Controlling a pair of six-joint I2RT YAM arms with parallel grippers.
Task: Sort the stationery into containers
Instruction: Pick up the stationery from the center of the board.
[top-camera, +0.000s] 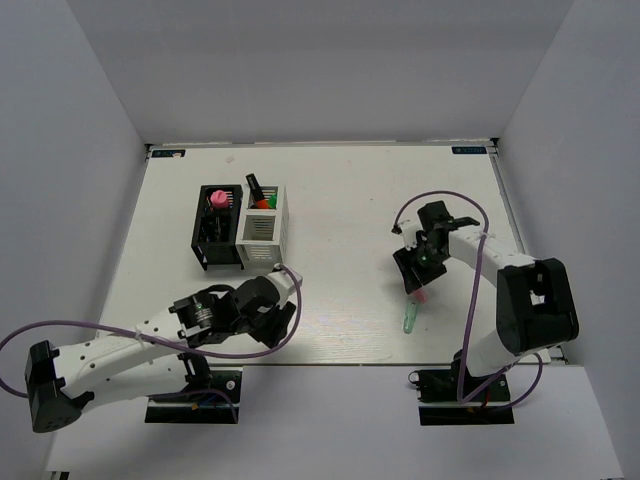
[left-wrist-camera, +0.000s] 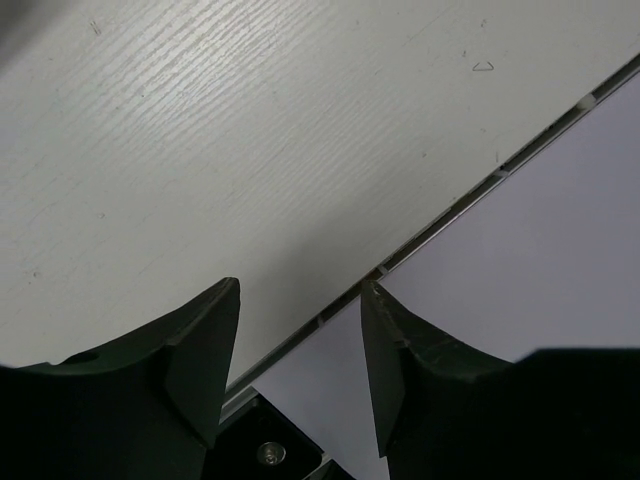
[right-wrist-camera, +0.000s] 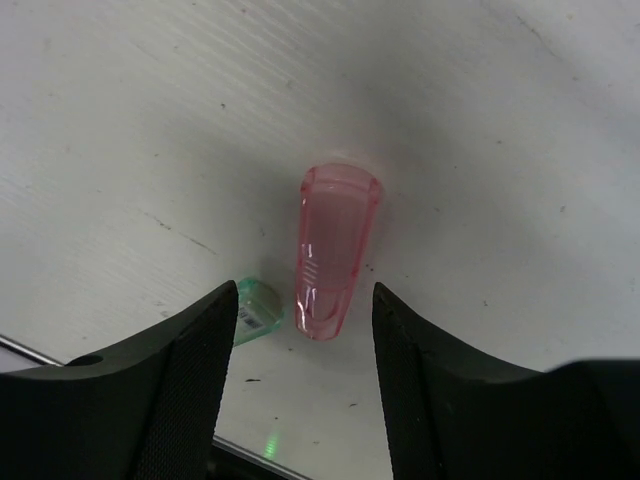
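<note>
The joined black holder (top-camera: 220, 228) and white holder (top-camera: 262, 228) stand at the back left. A pink round item (top-camera: 217, 199) sits in the black one; highlighters with orange and green ends (top-camera: 260, 200) stick out of the white one. A translucent pink piece (right-wrist-camera: 335, 250) lies on the table between the open fingers of my right gripper (right-wrist-camera: 305, 300), which hovers above it; it also shows in the top view (top-camera: 421, 296). A translucent green piece (top-camera: 410, 320) lies just beside it (right-wrist-camera: 255, 310). My left gripper (top-camera: 285, 290) is open and empty near the table's front edge (left-wrist-camera: 300, 330).
The white table (top-camera: 340, 200) is walled by grey panels at the back and sides. Purple cables loop from both arms. The front edge of the table (left-wrist-camera: 480, 185) runs under my left gripper, with its base plate (left-wrist-camera: 270, 450) below.
</note>
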